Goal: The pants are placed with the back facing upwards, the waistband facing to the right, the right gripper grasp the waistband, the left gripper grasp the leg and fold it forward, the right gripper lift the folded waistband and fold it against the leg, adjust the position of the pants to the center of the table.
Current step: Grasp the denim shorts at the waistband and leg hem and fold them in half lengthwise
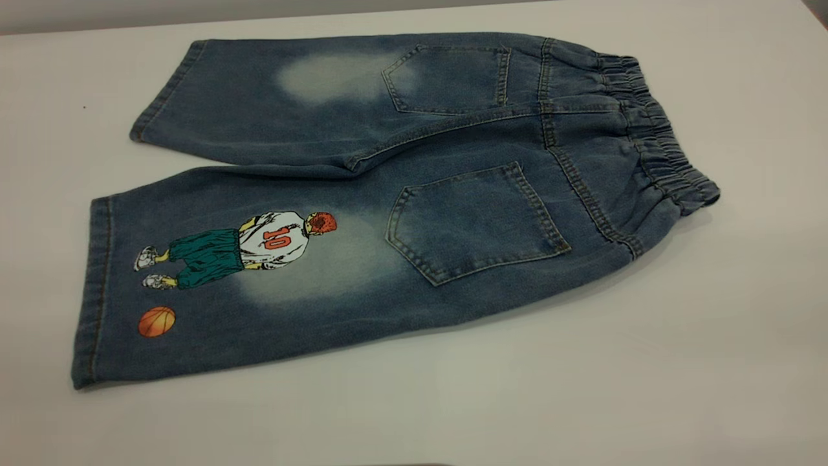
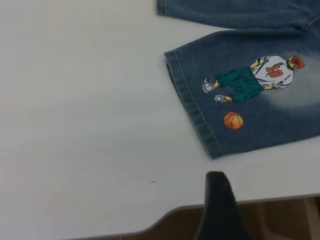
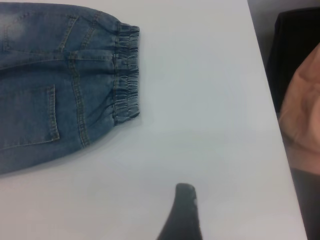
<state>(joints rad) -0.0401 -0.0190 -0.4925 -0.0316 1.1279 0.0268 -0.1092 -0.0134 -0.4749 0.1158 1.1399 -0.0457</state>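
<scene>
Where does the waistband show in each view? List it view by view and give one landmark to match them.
Exterior view: the waistband runs down the right end of the pants, lying flat on the table.
Left wrist view: not in it; only the leg with the printed player and part of the other leg show.
Right wrist view: the waistband is at the pants' edge, apart from the right gripper.
Shared landmark: the patch pocket beside the waistband, in the exterior and right wrist views.

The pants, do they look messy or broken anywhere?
Nothing stands out. The pants lie flat on the table, back pockets up, waistband to the right, both legs spread. No tears or stains show.
</scene>
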